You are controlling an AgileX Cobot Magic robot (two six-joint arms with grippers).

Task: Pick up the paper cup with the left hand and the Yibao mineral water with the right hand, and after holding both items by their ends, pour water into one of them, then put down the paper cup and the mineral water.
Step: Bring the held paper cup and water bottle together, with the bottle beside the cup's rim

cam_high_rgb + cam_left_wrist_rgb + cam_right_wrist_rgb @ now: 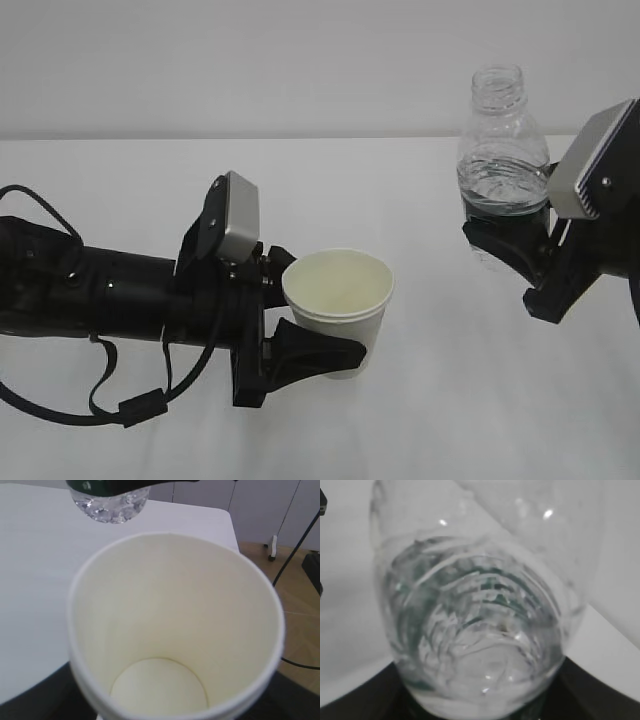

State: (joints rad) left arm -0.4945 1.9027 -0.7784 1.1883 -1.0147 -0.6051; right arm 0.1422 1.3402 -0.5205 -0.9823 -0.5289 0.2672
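The white paper cup (pixel 340 300) stands upright in my left gripper (pixel 310 335), which is shut on its lower body just above the table. In the left wrist view the cup (pixel 175 630) fills the frame, its cream inside empty and dry. The Yibao mineral water (pixel 502 165), a clear uncapped bottle with water in its lower half, is held upright in the air at the right. My right gripper (pixel 515 240) is shut on its lower part. The bottle's base (pixel 110 502) shows beyond the cup's rim. In the right wrist view the bottle (pixel 480 625) fills the frame.
A white table (pixel 300 180) runs under both arms, with a pale wall behind it. In the left wrist view the table's far edge (pixel 230 525) gives way to a wooden floor (pixel 300 610) with cables on it.
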